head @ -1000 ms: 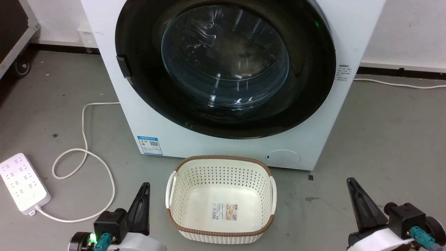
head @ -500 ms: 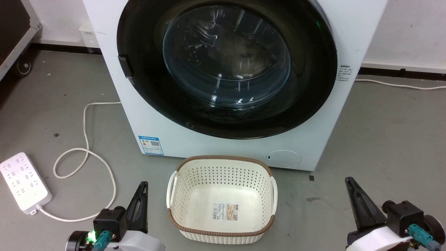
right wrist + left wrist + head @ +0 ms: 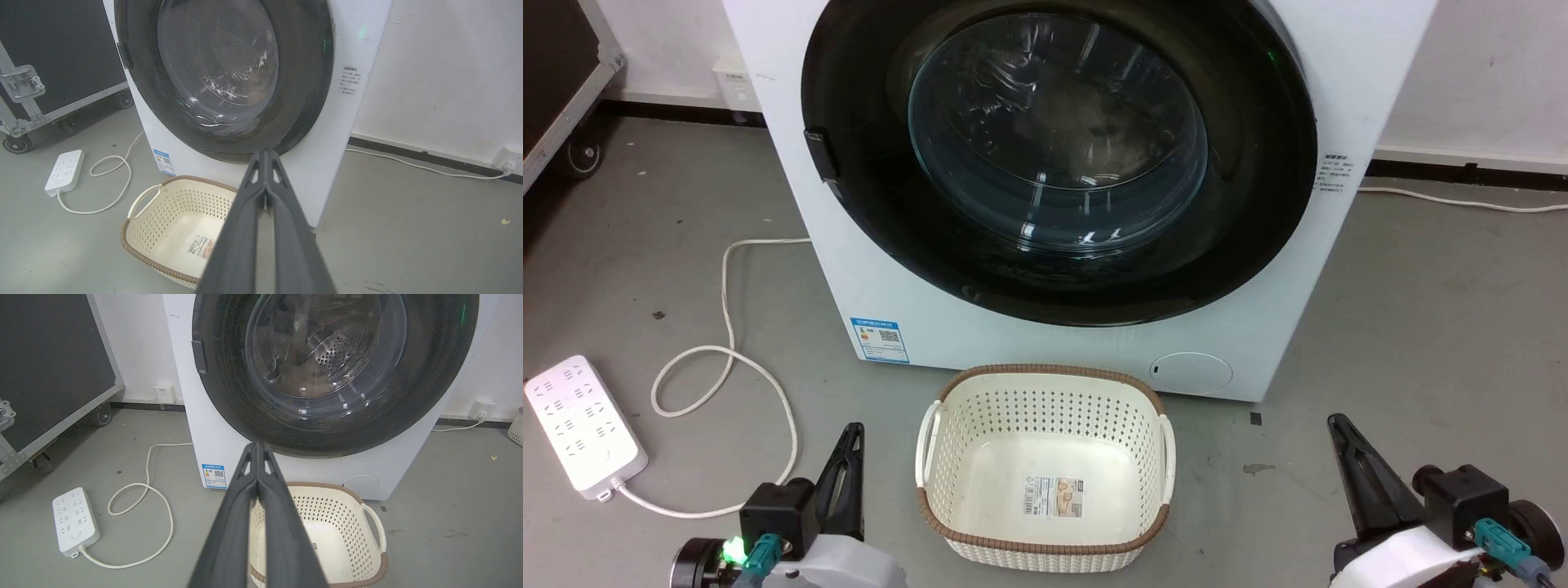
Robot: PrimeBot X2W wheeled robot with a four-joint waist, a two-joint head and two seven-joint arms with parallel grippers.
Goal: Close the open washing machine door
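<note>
Nearest, the left hand [image 3: 852, 441] and right hand [image 3: 1339, 437] hover low over the floor, each with its fingers pressed together on nothing. Between them a cream basket [image 3: 1045, 371] sits on the floor just before the washing machine [image 3: 1013, 335], with only a paper label [image 3: 1054, 496] on its bottom. Beyond, the washing machine door [image 3: 1058, 139] looks flush with the white front. Any last push, I judge, belongs on the black rim, not the glass.

left gripper [image 3: 854, 430]: fingers pressed together, tips up | right gripper [image 3: 1334, 421]: fingers pressed together, tips up
</note>
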